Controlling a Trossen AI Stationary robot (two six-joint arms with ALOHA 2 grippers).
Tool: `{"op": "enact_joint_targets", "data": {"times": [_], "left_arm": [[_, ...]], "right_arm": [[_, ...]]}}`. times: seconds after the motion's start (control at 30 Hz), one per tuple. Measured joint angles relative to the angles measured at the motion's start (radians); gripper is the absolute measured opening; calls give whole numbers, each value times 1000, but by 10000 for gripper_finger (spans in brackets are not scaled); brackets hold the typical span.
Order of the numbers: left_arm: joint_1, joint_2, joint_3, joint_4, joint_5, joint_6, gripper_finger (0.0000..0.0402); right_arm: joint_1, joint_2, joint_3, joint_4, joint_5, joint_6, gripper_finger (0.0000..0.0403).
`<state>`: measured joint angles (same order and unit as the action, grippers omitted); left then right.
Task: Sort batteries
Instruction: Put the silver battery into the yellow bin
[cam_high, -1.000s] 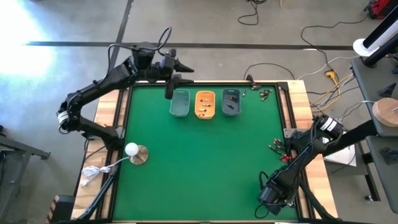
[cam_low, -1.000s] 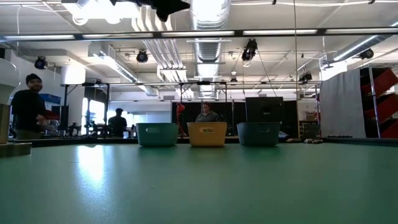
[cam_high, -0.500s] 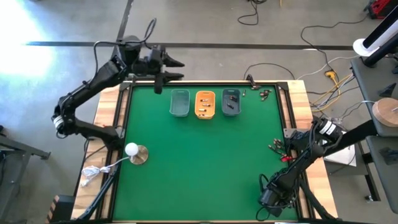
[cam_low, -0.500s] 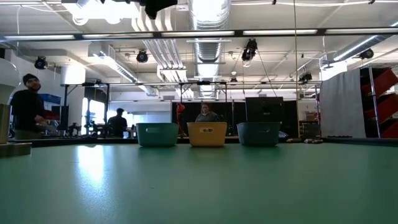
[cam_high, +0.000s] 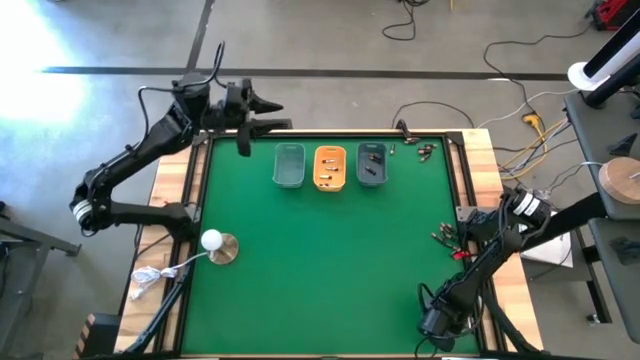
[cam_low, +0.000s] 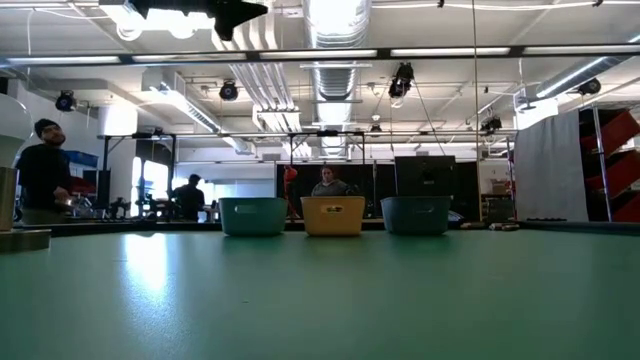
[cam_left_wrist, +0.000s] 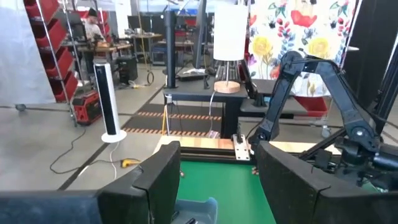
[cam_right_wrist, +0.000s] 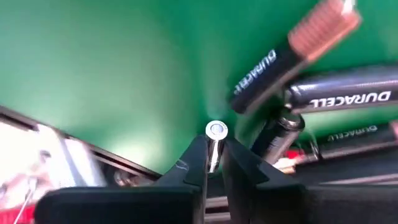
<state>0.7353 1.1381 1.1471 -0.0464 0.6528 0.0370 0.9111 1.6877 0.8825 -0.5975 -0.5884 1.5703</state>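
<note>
At the table's right edge, among loose Duracell batteries (cam_right_wrist: 336, 96), a slim silvery battery (cam_right_wrist: 215, 142) pinched end-on by the right gripper (cam_right_wrist: 214, 163), presumably for carrying to the far trays (cam_high: 329, 167). Left gripper (cam_high: 246, 127), fingers half open, raised beyond the table's far left corner, empty.

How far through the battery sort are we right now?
Partly done. The orange tray and the dark tray each hold a few batteries; the clear tray looks empty. In hand: the right end effector is shut on a small battery. Left: loose batteries by the table's right edge. The left end effector hangs open near the table's far edge.
</note>
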Motion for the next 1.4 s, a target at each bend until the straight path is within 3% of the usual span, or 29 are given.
{"op": "enact_joint_targets", "data": {"times": [0.27, 0.37, 0.47, 0.57, 0.67, 0.87, 1.0, 1.17, 1.27, 1.4], "left_arm": [[0, -74, -70, 10, -78, -12, 191], [0, -84, -70, 11, -78, -24, 191], [0, -93, -70, 10, -78, -29, 191], [0, -111, -70, 7, -78, -41, 191], [0, -142, -71, -19, -78, -51, 191], [0, -240, -71, -106, -91, -58, 191], [0, -314, -71, -189, -107, -63, 191], [-1, -392, -74, -257, -159, -90, 191], [-1, -425, -74, -287, -202, -91, 191], [-1, -449, -74, -299, -250, -83, 191]], "right_arm": [[-137, -175, 154, -147, 57, -111, 27], [-248, -251, 206, -241, 188, -184, 27], [-379, -320, 247, -339, 387, -300, 27], [-530, -378, 278, -344, 574, -475, 28], [-687, -406, 285, -320, 678, -666, 28], [-994, -372, 278, -198, 666, -1013, 28], [-1153, -274, 286, -22, 623, -1189, 28], [-1286, -83, 363, 204, 481, -1304, 28], [-1323, 54, 497, 163, 458, -1380, 28], [-1337, 236, 704, -50, 458, -1517, 28]]}}
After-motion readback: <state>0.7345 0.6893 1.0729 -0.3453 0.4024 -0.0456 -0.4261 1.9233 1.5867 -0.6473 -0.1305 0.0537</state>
